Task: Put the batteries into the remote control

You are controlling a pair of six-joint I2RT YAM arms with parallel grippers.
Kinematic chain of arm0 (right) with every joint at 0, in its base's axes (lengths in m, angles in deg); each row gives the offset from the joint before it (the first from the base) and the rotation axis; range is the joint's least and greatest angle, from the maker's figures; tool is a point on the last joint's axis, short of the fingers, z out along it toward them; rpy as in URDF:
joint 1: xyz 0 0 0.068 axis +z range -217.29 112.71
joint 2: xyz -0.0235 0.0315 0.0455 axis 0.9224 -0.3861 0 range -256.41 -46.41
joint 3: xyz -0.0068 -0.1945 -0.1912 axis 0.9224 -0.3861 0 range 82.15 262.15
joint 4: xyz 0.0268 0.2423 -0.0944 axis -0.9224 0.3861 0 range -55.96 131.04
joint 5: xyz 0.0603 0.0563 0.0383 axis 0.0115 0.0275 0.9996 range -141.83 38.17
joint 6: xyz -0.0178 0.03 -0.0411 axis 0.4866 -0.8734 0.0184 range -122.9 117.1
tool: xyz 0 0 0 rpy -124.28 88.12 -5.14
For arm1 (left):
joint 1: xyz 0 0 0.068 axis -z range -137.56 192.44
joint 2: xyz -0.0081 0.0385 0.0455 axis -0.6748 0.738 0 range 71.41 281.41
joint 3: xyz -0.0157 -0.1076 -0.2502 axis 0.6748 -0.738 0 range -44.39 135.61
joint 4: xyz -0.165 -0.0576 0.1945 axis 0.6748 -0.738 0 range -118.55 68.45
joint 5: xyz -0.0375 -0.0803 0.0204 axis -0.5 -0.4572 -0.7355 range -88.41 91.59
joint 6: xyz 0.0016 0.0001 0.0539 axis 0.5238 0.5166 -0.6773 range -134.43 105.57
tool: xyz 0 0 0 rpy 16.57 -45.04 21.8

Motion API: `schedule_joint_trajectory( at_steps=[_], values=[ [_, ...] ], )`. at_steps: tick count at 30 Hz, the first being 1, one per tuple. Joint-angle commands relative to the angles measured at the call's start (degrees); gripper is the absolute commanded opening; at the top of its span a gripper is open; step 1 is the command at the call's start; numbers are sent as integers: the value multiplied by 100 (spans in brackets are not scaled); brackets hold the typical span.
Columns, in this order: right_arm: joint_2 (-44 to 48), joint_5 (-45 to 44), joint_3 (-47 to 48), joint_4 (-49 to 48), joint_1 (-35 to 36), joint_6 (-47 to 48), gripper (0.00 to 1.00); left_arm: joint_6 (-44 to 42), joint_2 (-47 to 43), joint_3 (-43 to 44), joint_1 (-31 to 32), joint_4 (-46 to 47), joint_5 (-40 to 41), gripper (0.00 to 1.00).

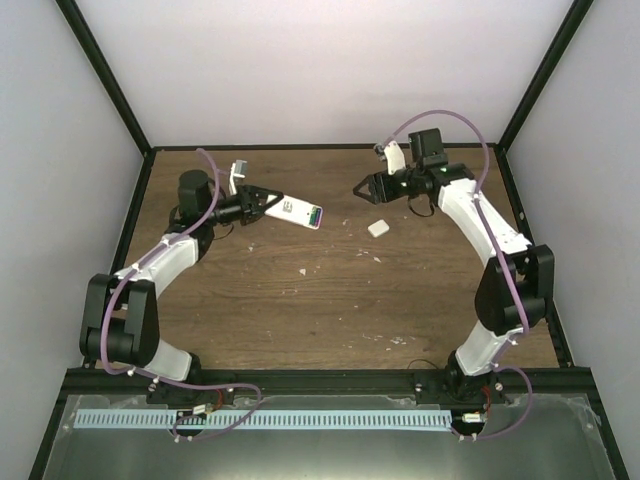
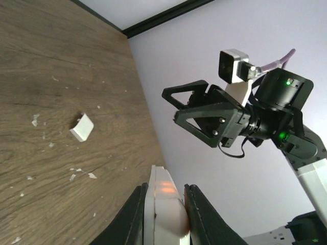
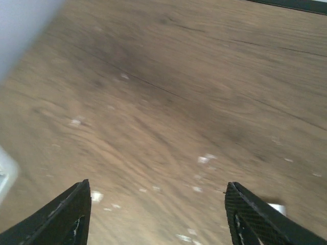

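Observation:
My left gripper (image 1: 270, 203) is shut on the white remote control (image 1: 297, 210) and holds it above the table, pointing right. Green and purple batteries (image 1: 315, 216) show in the remote's far end. In the left wrist view the remote (image 2: 162, 196) sits edge-on between my black fingers (image 2: 134, 214); the batteries are hidden there. My right gripper (image 1: 365, 187) is open and empty, a short way right of the remote's tip. It also shows in the left wrist view (image 2: 172, 105). In the right wrist view it (image 3: 158, 209) hangs wide open over bare wood.
A small white squarish plastic piece (image 1: 378, 228) lies on the table below my right gripper, also in the left wrist view (image 2: 82, 127). Small white flecks are scattered on the wood (image 1: 305, 270). Black frame rails and pale walls edge the table.

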Motion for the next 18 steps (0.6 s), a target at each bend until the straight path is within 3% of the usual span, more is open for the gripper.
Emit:
schedule_joint_trajectory(
  at_steps=[1,7,18],
  values=[
    [-337,-1789,-96,389,3,793,66,-634,-42,318,-57,-899,104,0],
    [-811,-2101,-318,181,-10,1011,77,-944,91,591,-64,-1347,179,0],
    [-1397,-2422,-379,6,-3,1428,79,-1112,502,958,-63,-1601,211,0]
  ],
)
